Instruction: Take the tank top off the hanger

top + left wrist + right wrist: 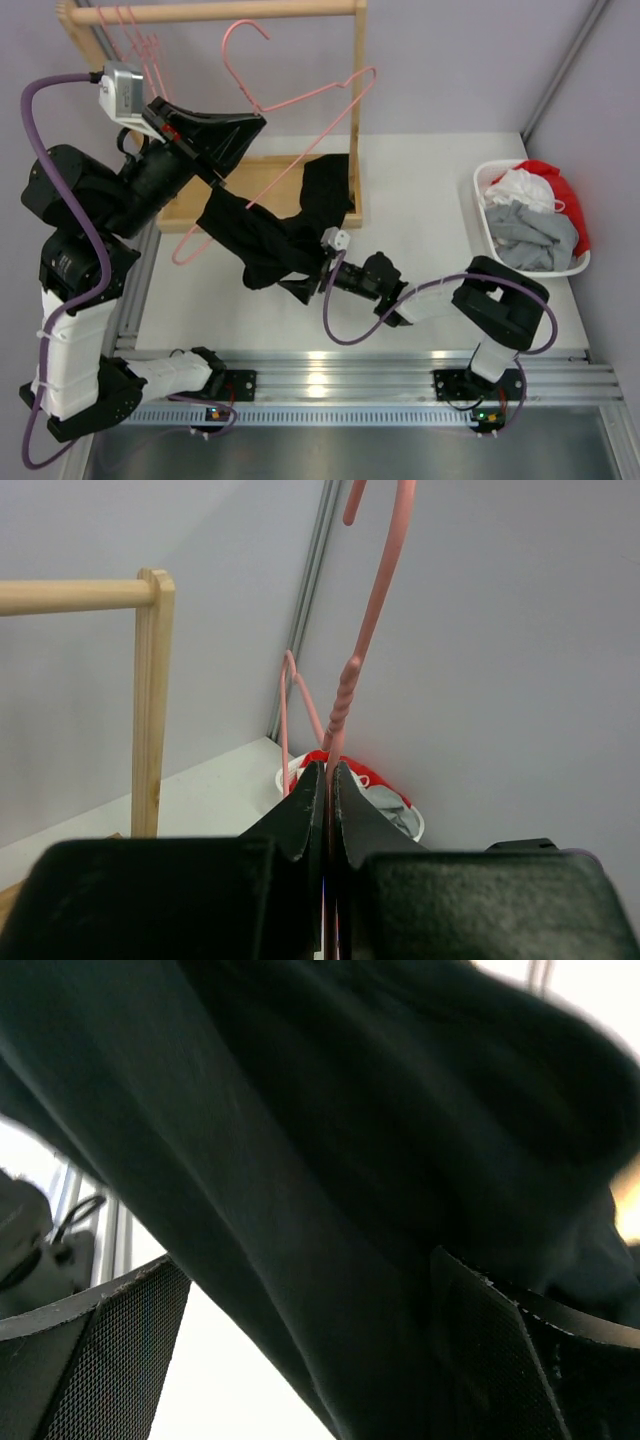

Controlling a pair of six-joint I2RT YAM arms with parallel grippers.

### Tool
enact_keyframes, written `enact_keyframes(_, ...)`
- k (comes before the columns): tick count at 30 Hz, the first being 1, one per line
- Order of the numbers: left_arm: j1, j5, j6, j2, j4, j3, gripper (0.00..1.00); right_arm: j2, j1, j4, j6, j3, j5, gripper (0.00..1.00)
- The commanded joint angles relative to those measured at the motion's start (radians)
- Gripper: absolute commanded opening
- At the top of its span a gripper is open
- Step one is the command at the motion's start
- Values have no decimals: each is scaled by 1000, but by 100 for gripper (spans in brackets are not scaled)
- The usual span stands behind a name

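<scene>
A pink wire hanger (320, 92) is held up in the air over the table, and its twisted neck and hook show in the left wrist view (345, 695). My left gripper (255, 125) (327, 775) is shut on the hanger just below the neck. A black tank top (270, 235) hangs from the hanger's lower side and stretches across to my right gripper, above the table. My right gripper (300, 287) (305, 1270) is open at the garment's lower end. The black fabric (350, 1160) fills the space between its fingers, which stand wide apart.
A wooden clothes rack (210, 12) stands at the back left, with several more pink hangers (135, 40) on its rail and its post (355, 120) right behind the tank top. A white basket (482, 215) (415, 825) of clothes sits at the right. An aluminium rail (400, 365) runs along the near edge.
</scene>
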Motion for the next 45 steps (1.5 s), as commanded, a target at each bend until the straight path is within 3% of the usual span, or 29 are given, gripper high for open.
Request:
enact_keyframes(1,-1,5,-36,4,55,35,0,31,71,224,-82,113,29,99)
enact_keyframes(5,1,13,-53,1,68,15,0,34,160,105,-191,212,112,99)
enact_keyframes(6,1,14,-55,-6,75,6,0,33,162,95,-167,221,109,93)
enact_keyframes(7,1,11,-58,-7,83,-5,0,30,163,76,-150,239,108,59)
enact_keyframes(9,1,7,-58,-21,121,-43,0,8,165,-28,-75,261,140,29)
enact_keyframes(10,1,5,-60,-27,135,-55,0,-2,168,-80,-72,288,145,3)
enact_keyframes(11,1,-3,-61,-33,167,-83,0,-21,171,-173,-78,297,123,0)
enact_keyframes(14,1,-15,-64,-47,233,-137,0,-64,205,-238,-131,296,113,0)
enact_keyframes(21,1,-95,-95,-116,664,-445,0,-110,234,-416,-128,330,-102,0)
enact_keyframes(25,1,-151,-55,-122,897,-592,0,-93,262,-664,-199,423,-173,0)
enact_keyframes(30,1,-164,-20,-111,800,-533,0,-163,259,-677,-179,326,0,0)
enact_keyframes(33,1,-223,35,-131,694,-468,0,-300,236,-660,-113,168,152,0)
enact_keyframes(36,1,-297,86,-167,590,-468,0,-499,226,-735,-104,111,267,0)
enact_keyframes(40,-1,-400,117,-239,559,-586,0,-772,226,-895,-122,141,463,0)
enact_keyframes(45,1,-486,131,-280,529,-681,0,-883,223,-962,-291,270,720,0)
